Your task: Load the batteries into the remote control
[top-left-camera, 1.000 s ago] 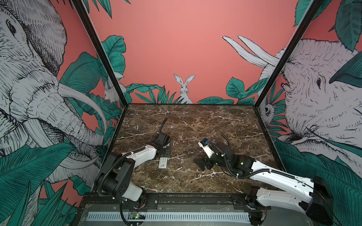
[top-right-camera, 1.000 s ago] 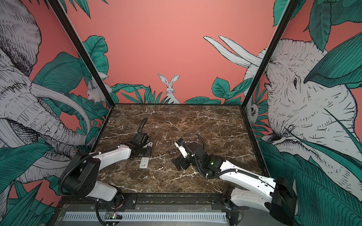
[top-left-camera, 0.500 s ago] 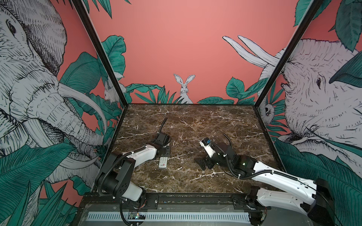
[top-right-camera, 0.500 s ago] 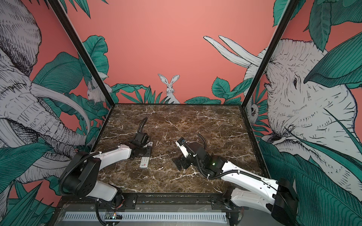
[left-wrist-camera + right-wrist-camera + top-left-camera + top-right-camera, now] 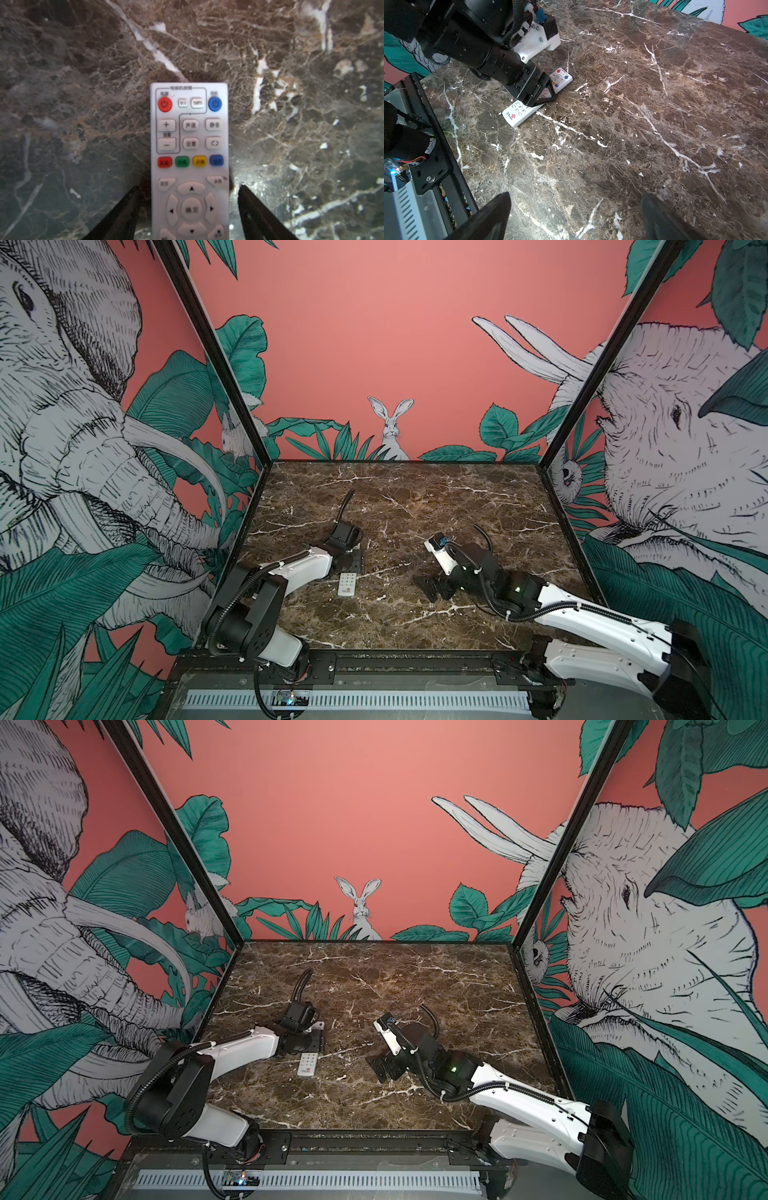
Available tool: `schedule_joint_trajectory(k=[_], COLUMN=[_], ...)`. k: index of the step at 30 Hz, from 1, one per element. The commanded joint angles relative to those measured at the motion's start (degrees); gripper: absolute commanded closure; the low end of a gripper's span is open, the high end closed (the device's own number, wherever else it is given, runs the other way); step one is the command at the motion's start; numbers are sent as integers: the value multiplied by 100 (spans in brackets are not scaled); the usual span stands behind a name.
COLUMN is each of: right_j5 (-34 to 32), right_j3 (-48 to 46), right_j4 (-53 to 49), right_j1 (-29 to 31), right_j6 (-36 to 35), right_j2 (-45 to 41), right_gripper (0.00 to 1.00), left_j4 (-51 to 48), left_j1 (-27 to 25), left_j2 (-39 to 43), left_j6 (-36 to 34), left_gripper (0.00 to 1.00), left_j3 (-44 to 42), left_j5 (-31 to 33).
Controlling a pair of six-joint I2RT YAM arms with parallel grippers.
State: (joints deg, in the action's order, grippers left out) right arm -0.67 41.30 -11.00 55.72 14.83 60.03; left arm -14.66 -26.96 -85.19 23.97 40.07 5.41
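Observation:
The remote control lies face up on the marble table, red logo end toward the front. My left gripper straddles its middle. In the left wrist view the remote runs between the black fingertips, with a gap on each side, so the left gripper is open. The right wrist view shows the same straddle over the remote. My right gripper hangs open over bare marble, right of the remote. The batteries are out of view.
The marble table is boxed in by painted walls at the left, back and right. A black metal rail and the two arm bases run along its front edge. The left arm's wrist reaches low over the remote.
The left gripper's jaws have spread apart and let go of the remote's sides. The remote stays flat where it was. The right arm has barely shifted.

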Motion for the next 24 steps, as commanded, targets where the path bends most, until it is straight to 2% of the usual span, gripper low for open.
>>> schedule_joint_trajectory(k=[1, 7, 14, 20, 24], right_j5=[-71, -168, -339, -772, -1319], right_j3=[9, -28, -118, -211, -403], right_j4=[150, 99, 73, -84, -156], right_j1=[-20, -27, -104, -201, -270], right_j6=[70, 86, 97, -179, -514], right_j2=[-105, -149, -180, -341, -536], right_gripper=[0, 1, 1, 1, 1], left_j4=[24, -63, -380, -767, -829], left_j1=[6, 8, 7, 24, 63], left_j2=[164, 358, 826, 1744, 2751], left_j6=[16, 20, -130, -329, -355], left_gripper=[19, 8, 2, 1, 1], left_j3=[-17, -30, -70, -234, -532], left_j5=[-2, 8, 239, 810, 1269])
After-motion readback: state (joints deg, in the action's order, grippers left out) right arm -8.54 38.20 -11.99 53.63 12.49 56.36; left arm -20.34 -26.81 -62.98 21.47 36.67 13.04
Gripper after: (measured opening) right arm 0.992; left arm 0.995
